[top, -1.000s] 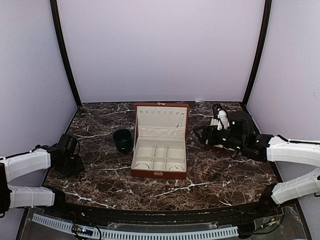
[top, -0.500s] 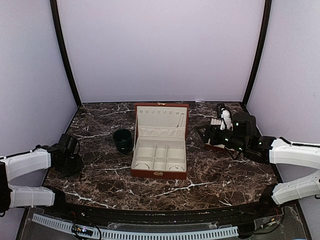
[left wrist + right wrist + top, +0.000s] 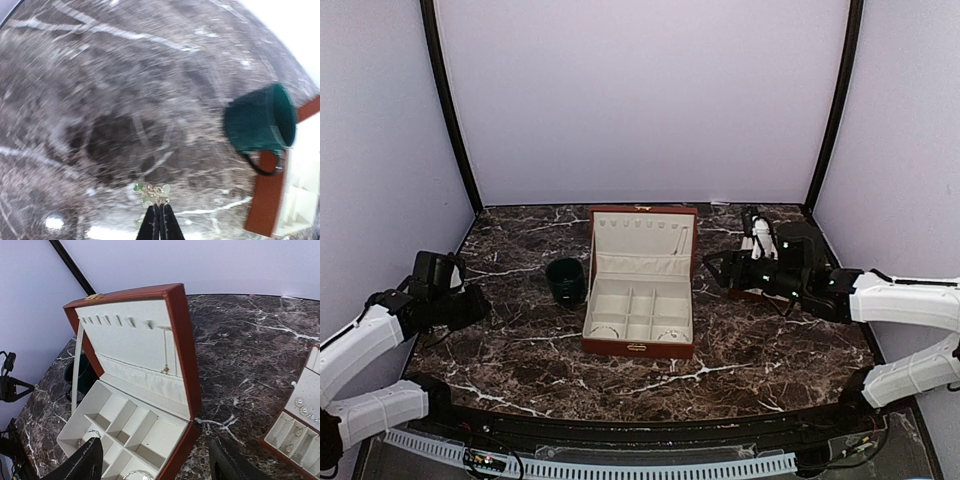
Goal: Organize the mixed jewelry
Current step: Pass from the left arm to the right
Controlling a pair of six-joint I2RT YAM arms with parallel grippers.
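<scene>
My left gripper [image 3: 160,206] is shut on a small gold and pale green jewelry piece [image 3: 151,192], held above the marble at the left [image 3: 460,303]. The dark green cup [image 3: 566,281] stands left of the open red-brown box [image 3: 640,300]; the cup also shows in the left wrist view [image 3: 260,121]. Thin loops [image 3: 89,433] lie in the box's front compartments. My right gripper [image 3: 155,462] is open and empty, right of the box [image 3: 135,405]. Small studs [image 3: 303,406] sit on the cream slotted tray [image 3: 300,427] at the right.
The box lid stands upright with a thin chain [image 3: 165,352] hanging on its cream lining. The slotted tray [image 3: 752,262] lies mostly under my right arm. Purple walls close in the back and sides of the marble table [image 3: 740,350].
My left gripper has lifted off the table and moved up, with the jewelry piece in it. The right gripper has barely moved.
</scene>
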